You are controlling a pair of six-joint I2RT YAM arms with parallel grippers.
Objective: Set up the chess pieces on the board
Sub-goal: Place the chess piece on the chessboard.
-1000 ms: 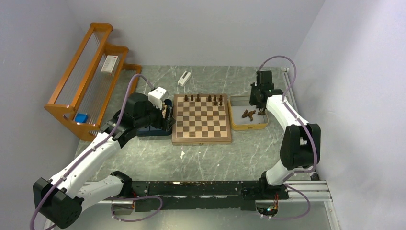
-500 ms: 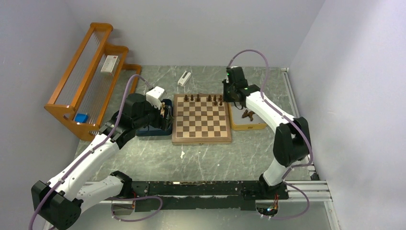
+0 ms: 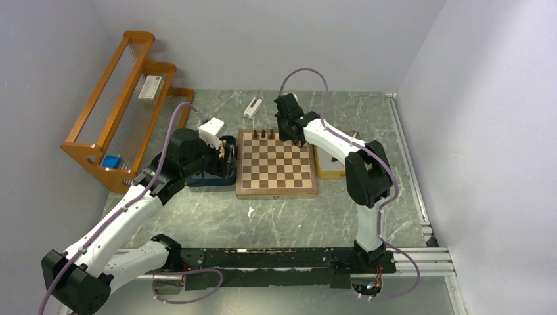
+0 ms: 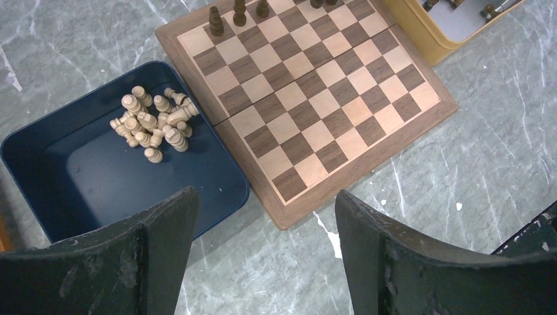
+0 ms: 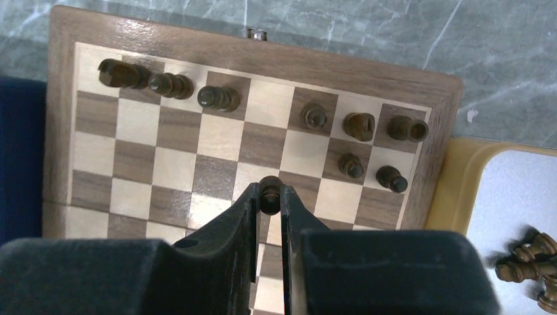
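1. The board (image 3: 276, 172) lies flat in the middle of the marbled table (image 3: 289, 216). A dark blue tray (image 4: 98, 184) sits just beside its left edge and a yellow tray (image 5: 460, 177) just beside its right edge.
2. 8 dark pieces (image 5: 220, 98) stand upright on the board. 6 are along the far row and 2 are in the row next to it, both at the end nearest the yellow tray.
3. The right gripper (image 5: 270, 197) reaches over the far half of the board. Its fingers (image 5: 240, 226) are pressed together on the round head of 1 held piece (image 5: 270, 187), also dark.
4. In the wrist view the held piece shows just on the near side of the 2 occupied rows. Whether its base touches the board cannot be told.
5. Other dark pieces (image 5: 532, 256) lie tumbled in the yellow tray.
6. The left gripper (image 4: 263, 197) hangs over the dark blue tray at the board's left side. Its jaws are wide apart with nothing between them.
7. The pale pieces (image 4: 154, 125) lie heaped in the far part of the dark blue tray, apart from the left gripper.
8. An orange wooden rack (image 3: 118, 111) stands at the table's far left. A small white object (image 3: 253, 107) lies beyond the board's far edge.
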